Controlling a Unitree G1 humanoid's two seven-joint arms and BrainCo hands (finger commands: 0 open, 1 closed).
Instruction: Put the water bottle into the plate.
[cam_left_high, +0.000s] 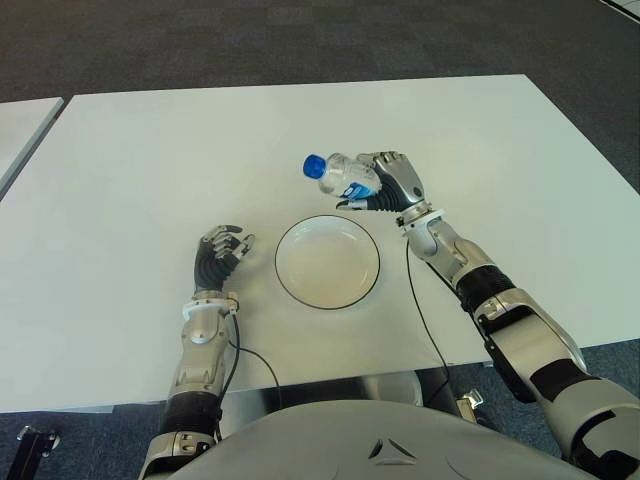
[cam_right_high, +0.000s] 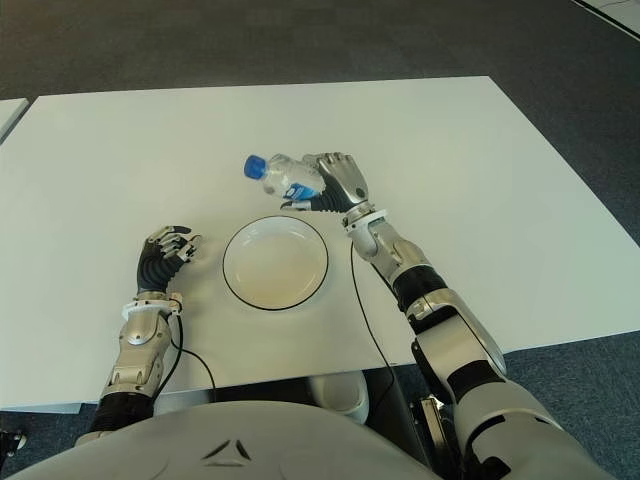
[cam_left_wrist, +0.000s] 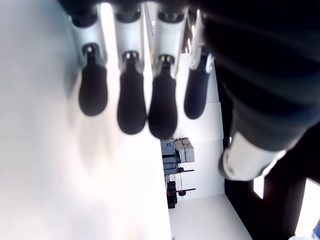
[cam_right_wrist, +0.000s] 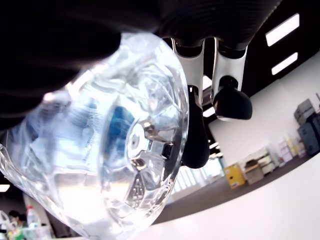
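Fingers (cam_left_high: 372, 203) of the right hand (cam_left_high: 392, 183) were wrapped around the water bottle (cam_left_high: 340, 175), held tilted above the counter (cam_left_high: 140, 160) just beyond the plate's (cam_left_high: 327, 261) far rim, its blue cap pointing left. Bare counter lay all around the plate, the edges well away. Left of the plate, the left hand (cam_left_high: 217, 256) showed loosely curled fingers holding nothing.
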